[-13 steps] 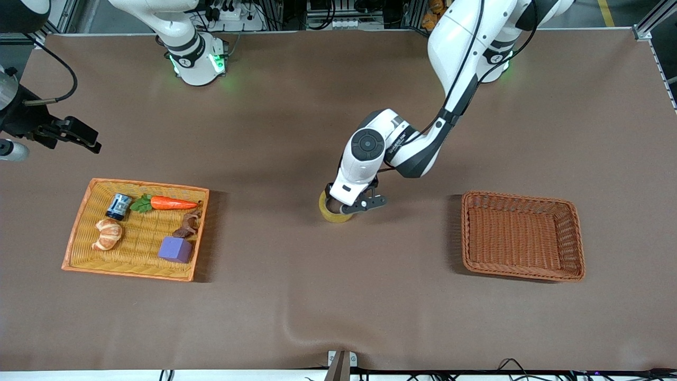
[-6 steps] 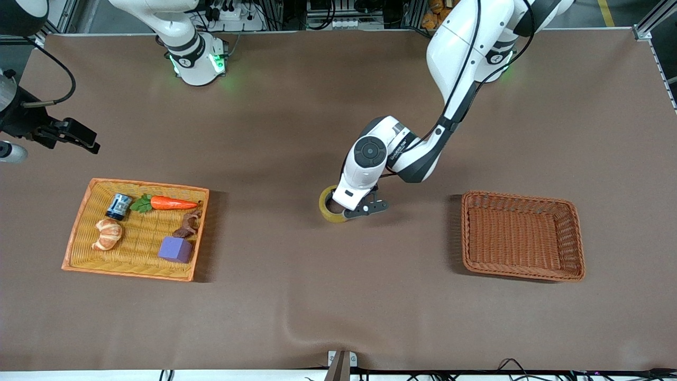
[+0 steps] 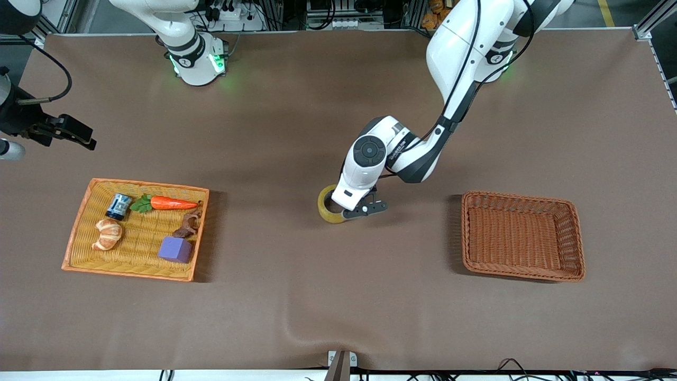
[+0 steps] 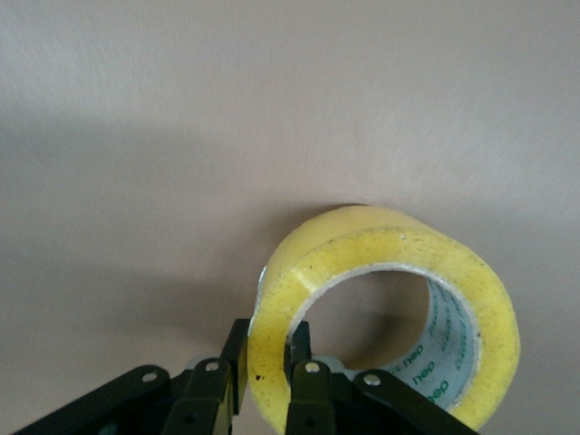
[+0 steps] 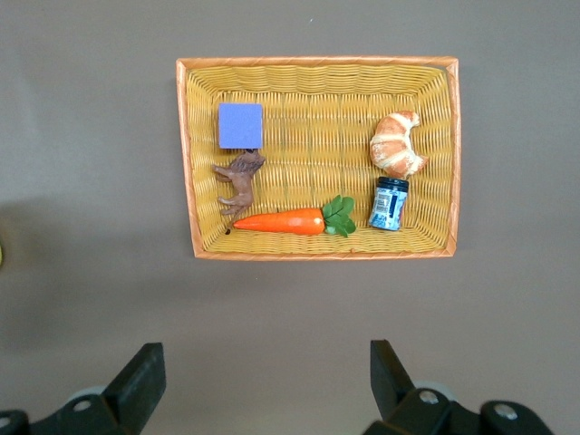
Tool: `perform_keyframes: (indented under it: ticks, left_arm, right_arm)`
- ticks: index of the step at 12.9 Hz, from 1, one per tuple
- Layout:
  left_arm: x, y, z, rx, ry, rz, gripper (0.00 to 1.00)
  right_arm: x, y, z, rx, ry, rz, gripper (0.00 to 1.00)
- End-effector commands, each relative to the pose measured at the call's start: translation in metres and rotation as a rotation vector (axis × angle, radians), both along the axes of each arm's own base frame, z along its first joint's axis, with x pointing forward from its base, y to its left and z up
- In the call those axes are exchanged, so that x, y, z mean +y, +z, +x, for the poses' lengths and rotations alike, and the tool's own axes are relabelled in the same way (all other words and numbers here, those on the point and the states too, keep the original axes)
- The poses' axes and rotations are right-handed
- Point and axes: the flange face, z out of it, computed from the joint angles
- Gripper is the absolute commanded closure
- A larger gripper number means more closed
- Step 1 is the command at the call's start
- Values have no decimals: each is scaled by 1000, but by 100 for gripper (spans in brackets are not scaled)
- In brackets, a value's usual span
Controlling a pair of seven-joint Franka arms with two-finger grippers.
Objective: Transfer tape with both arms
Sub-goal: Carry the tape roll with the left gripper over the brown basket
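At desk centre, left gripper [image 3: 353, 210] is clamped on the tape [image 3: 329, 208] wall, one finger inside the ring. Right gripper [image 5: 263, 381] hangs spread apart above the yellow tray [image 5: 186, 163], waiting.

The tape [image 3: 329, 206], a yellowish translucent ring with a grey printed core, lies flat, seemingly touching the worktop [image 3: 338, 296], near its middle.
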Motion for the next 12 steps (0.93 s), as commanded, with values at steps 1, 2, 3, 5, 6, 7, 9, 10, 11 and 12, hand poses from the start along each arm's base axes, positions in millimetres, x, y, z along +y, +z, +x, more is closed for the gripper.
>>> perform_keyframes:
  ticks: [1,2,3,5,6,7,9,10,11,12]
  left_arm:
    - [25,86,22,-111,76,1,100]
    - [50,113,38,-126,103,5,100]
    - [76,139,53,-137,122,11,100]
    - [134,170,77,-116,148,30,100]
    - [160,179,87,-104,99,40,100]
    - [193,184,100,-66,95,37,100]
    - [266,183,122,-24,-3,58,100]
    - [289,182,126,-17,-58,66,100]
    - [315,180,132,-14,-94,74,100]
    - [337,175,136,-6,-152,84,100]
  right_arm:
    - [2,6,-2,-1,9,-14,0]
    - [2,6,-2,-2,6,-13,0]
    - [1,3,1,1,3,-9,0]
    - [-4,3,1,-2,-8,-2,0]
    - [-2,3,2,-1,-4,-1,0]
    - [0,1,3,-1,1,-1,0]
    - [-1,1,5,-10,1,-1,0]
    - [0,1,5,-8,4,-1,0]
    - [2,1,5,-10,7,-1,0]
    - [2,1,5,-8,7,0,0]
